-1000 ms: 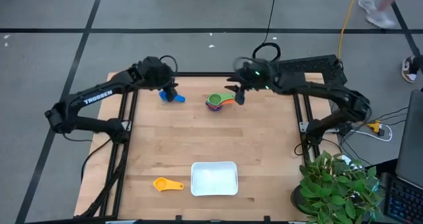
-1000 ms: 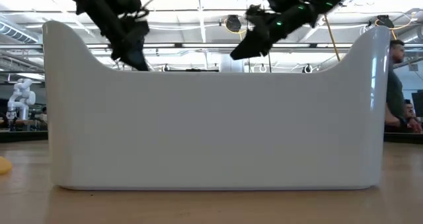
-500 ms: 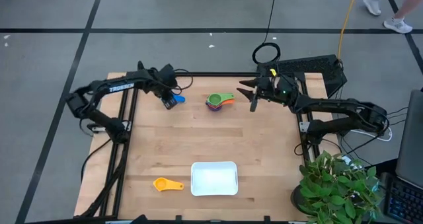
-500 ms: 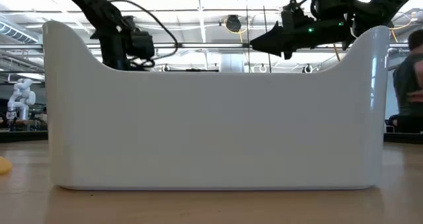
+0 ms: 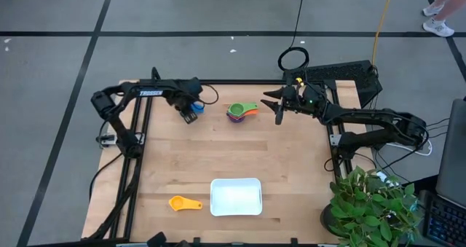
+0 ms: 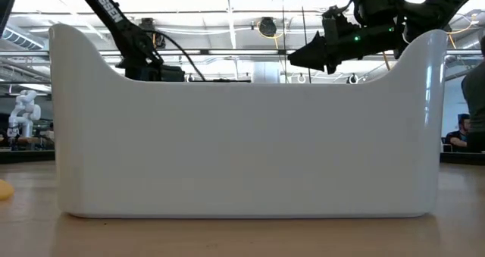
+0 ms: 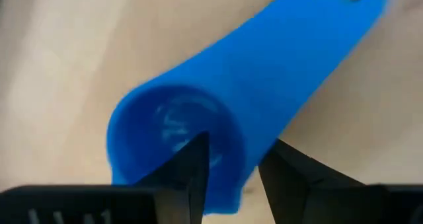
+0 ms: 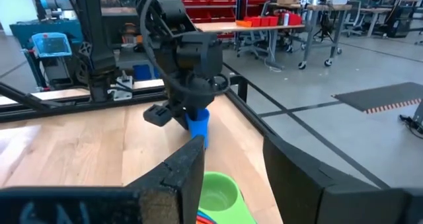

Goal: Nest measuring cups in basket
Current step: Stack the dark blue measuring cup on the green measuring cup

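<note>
- Pale wooden tabletop on a dark frame carries the whole job; nearest the front edge sit the white basket, with nothing in it, and a yellow cup lying just beside it.
- Far side: the left tool is down on a blue cup, one finger inside the bowl and one outside, about to pinch the rim.
- Risk, as judged: that hold will take only a thin edge of the wall, so the cup could swivel or slip out on the short carry to the nearby stack of nested cups.
- Stack of nested cups, green on top, stands between the arms; the right tool hovers near it with fingers spread and nothing held, and a careless sweep could topple the pile.
- Beyond the tabletop: grey floor marked with dark lines, a potted plant at the right corner, workshop benches and red bins in the distance.
</note>
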`<state>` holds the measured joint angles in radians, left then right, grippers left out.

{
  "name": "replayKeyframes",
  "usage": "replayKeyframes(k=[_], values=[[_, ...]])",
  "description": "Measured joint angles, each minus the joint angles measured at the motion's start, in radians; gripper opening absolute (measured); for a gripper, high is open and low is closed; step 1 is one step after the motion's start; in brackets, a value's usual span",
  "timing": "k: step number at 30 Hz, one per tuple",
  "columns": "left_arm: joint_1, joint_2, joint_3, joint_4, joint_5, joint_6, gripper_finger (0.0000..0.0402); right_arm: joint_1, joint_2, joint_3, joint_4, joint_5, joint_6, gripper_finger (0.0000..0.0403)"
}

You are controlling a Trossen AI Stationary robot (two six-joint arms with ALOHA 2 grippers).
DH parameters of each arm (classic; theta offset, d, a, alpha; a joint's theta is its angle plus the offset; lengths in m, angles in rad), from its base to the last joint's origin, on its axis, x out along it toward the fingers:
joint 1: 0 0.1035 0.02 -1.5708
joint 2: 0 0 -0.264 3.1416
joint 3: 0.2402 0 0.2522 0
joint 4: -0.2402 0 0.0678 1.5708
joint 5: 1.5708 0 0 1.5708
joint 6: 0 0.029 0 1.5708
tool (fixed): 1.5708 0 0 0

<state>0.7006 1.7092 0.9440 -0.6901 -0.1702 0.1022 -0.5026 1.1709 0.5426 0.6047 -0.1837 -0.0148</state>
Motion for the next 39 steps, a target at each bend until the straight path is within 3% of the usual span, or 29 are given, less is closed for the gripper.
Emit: replayKeyframes(k=[4,8,17,22,27,39], values=[[-0.001,0.024,0.003,-0.018,-0.089,-0.042,0.0102,0.000,0.000,0.000,-0.008,0.000,0.000,0.0146],[-0.006,0.016,0.000,-0.022,-0.090,-0.104,0.0018,0.000,0.000,0.000,-0.003,0.000,-0.001,0.0146],[-0.046,-0.069,0.138,-0.117,0.054,-0.421,0.0010,0.000,0.000,0.000,-0.003,0.005,-0.007,0.0146],[-0.169,-0.079,0.300,-0.092,0.096,-0.428,0.0011,-0.001,0.000,0.000,-0.004,0.032,-0.008,0.0146],[-0.280,-0.073,0.412,0.038,0.107,-0.395,0.0010,-0.002,0.000,0.000,-0.004,0.035,-0.004,0.0146],[-0.337,-0.012,0.436,0.330,0.283,-0.393,0.0009,-0.003,0.000,0.000,-0.018,0.188,0.022,0.0146]])
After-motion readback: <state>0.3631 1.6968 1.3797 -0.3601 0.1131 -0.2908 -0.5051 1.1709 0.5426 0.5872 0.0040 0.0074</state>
